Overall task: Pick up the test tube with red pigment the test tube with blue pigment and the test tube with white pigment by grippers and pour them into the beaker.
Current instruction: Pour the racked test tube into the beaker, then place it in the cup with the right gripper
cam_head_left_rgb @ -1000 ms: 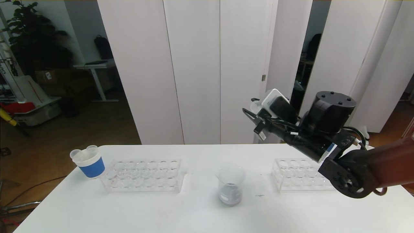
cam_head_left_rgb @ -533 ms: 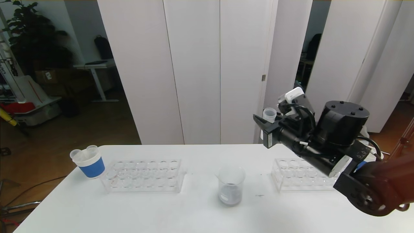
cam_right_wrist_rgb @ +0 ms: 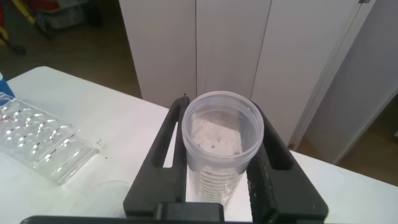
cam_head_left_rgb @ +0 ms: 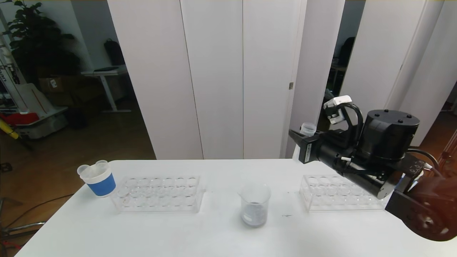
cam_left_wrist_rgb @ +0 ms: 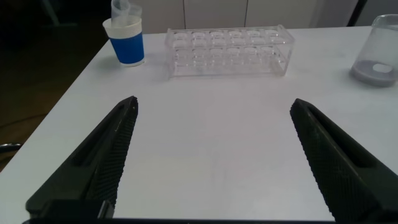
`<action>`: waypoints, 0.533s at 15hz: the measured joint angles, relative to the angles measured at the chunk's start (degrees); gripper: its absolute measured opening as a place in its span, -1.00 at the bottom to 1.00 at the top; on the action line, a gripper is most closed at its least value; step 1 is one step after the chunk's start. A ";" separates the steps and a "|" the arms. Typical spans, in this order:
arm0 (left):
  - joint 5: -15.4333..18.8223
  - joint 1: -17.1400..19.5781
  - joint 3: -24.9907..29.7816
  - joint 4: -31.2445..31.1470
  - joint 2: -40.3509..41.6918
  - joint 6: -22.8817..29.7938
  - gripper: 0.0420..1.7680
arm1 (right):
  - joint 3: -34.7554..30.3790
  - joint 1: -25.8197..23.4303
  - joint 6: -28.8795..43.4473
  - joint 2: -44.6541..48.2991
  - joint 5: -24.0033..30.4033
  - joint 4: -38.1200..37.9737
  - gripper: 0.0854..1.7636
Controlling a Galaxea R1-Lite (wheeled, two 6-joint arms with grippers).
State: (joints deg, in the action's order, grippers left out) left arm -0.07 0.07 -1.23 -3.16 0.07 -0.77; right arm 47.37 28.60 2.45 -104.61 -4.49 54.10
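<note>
- The right wrist view looks straight down the open mouth of the test tube with white pigment [cam_right_wrist_rgb: 222, 144]: a clear ridged tube with only pale residue clinging inside, as far as the angle lets one judge. The head view shows its rim [cam_head_left_rgb: 307, 129] poking up above the gripper and its lower end sticking out below the fingers.
- The left wrist view shows the left gripper [cam_left_wrist_rgb: 214, 162], which the head view does not show at all; its two dark fingers are spread wide with nothing between them, low over the bare white table [cam_left_wrist_rgb: 211, 155].
- The right gripper [cam_head_left_rgb: 300, 142] is pressed tight on the tube, one finger [cam_right_wrist_rgb: 163, 149] on each side, holding it upright.
- The right arm reaches in from the right edge of the head view, forearm roughly level and pointing toward the robot's left, with the gripper raised well above the table, beyond the right-hand rack [cam_head_left_rgb: 337, 193].
- One beaker [cam_head_left_rgb: 254, 205] stands at mid-table between the racks, upright, with a grey-lilac pool in its bottom; the left wrist view catches it at its edge [cam_left_wrist_rgb: 377, 51].
- Two clear tube racks: the left-hand rack [cam_head_left_rgb: 159, 192] and the right-hand one, each with its visible holes unfilled.
- One blue-and-white paper cup [cam_head_left_rgb: 99, 179] stands just beside the left-hand rack, with two clear tubes standing in it.
- One tube is in the gripper, well apart from the beaker.
</note>
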 joint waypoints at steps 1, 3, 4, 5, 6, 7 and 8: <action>-0.02 0.00 0.00 0.02 0.00 0.00 0.98 | 0.01 -0.73 0.00 0.80 -0.50 -0.35 -0.37; 0.00 0.00 0.00 0.02 0.00 -0.02 0.98 | 0.04 -2.65 -0.26 2.24 -1.96 -0.50 -0.37; 0.00 0.00 0.00 0.00 0.00 0.00 0.98 | 0.04 -4.18 -0.63 3.01 -2.18 -0.55 -0.37; 0.00 0.00 0.00 0.00 0.00 0.00 0.98 | -0.02 -5.97 -1.13 3.73 -2.26 -0.50 -0.37; -0.02 0.00 0.00 0.02 0.00 0.00 0.98 | -0.13 -8.07 -1.74 4.61 -2.27 -0.44 -0.37; 0.00 0.00 0.00 0.00 0.00 -0.02 0.98 | -0.16 -10.02 -2.27 5.38 -2.27 -0.27 -0.37; 0.00 0.00 0.00 0.02 0.00 0.00 0.98 | -0.20 -12.56 -2.83 6.24 -2.15 -0.16 -0.37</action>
State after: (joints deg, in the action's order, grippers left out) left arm -0.07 0.07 -1.23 -3.13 0.07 -0.77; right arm 47.18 16.04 -0.38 -98.37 -6.63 53.94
